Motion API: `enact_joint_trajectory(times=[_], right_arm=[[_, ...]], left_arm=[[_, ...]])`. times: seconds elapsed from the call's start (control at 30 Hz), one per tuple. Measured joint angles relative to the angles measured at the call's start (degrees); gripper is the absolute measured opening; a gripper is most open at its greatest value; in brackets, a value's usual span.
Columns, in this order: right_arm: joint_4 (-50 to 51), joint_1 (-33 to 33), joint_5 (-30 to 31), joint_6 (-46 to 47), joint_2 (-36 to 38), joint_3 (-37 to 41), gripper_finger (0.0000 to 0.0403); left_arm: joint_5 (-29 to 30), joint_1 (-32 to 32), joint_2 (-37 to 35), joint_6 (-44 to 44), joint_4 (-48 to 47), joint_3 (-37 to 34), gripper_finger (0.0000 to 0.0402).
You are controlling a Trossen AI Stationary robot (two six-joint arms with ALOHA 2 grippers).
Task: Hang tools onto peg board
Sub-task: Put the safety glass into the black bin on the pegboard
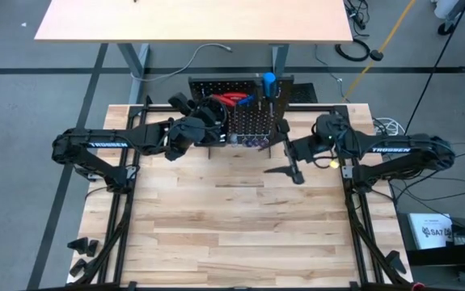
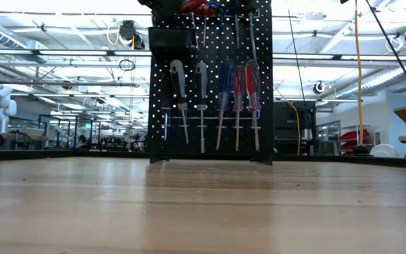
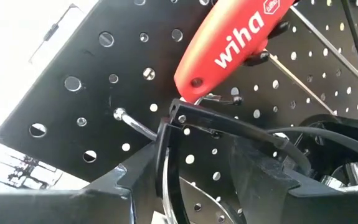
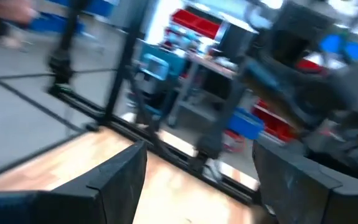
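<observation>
1. Both arms are dark, nearly black, built from slim tubular links joined by rounded, bulkier joints.
2. The left arm [image 1: 111,147] carries white "TROSSEN" lettering along its long link.
3. The right arm [image 1: 394,152] bears the same white lettering on its link.
4. A small yellow-orange spot shows beside the right arm's wrist.
5. The left gripper [image 3: 185,180] has matte black, angular fingers with hard edges, and a thin black cable loops across its body.
6. The right gripper [image 4: 197,186] has two broad, flat black fingers [image 4: 113,177] with bevelled edges.
</observation>
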State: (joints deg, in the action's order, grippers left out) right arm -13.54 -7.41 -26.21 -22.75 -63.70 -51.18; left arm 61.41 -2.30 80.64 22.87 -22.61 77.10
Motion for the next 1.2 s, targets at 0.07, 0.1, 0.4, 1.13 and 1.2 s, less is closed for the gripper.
enact_joint_trajectory(times=[0.07, 0.1, 0.4, 1.13, 1.2], right_arm=[[-0.5, 0.5, 3.9, -0.4, -0.5, 0.0, 0.0283], [-0.5, 0.5, 4.8, -0.4, -0.7, 0.0, 0.0283], [0.0, 0.4, 5.1, 0.9, -1.1, 0.0, 0.0283], [-31.9, 1.7, 22.2, -2.0, -25.0, -7.9, 0.0007], [-29.4, 1.7, 22.6, -2.2, -27.3, -11.4, 0.0002]], left_arm=[[0.5, 0.7, 0.0, 0.0, 0.1, 0.0, 0.0187], [1.0, 1.0, 0.0, 0.1, 0.1, 0.0, 0.0187], [4.3, 3.7, 0.0, 0.0, 1.4, 0.0, 0.0187], [3.5, 3.5, 0.0, 1.9, 1.4, -0.1, 0.0187], [3.5, 3.5, 0.0, 1.9, 1.3, -0.1, 0.0187]])
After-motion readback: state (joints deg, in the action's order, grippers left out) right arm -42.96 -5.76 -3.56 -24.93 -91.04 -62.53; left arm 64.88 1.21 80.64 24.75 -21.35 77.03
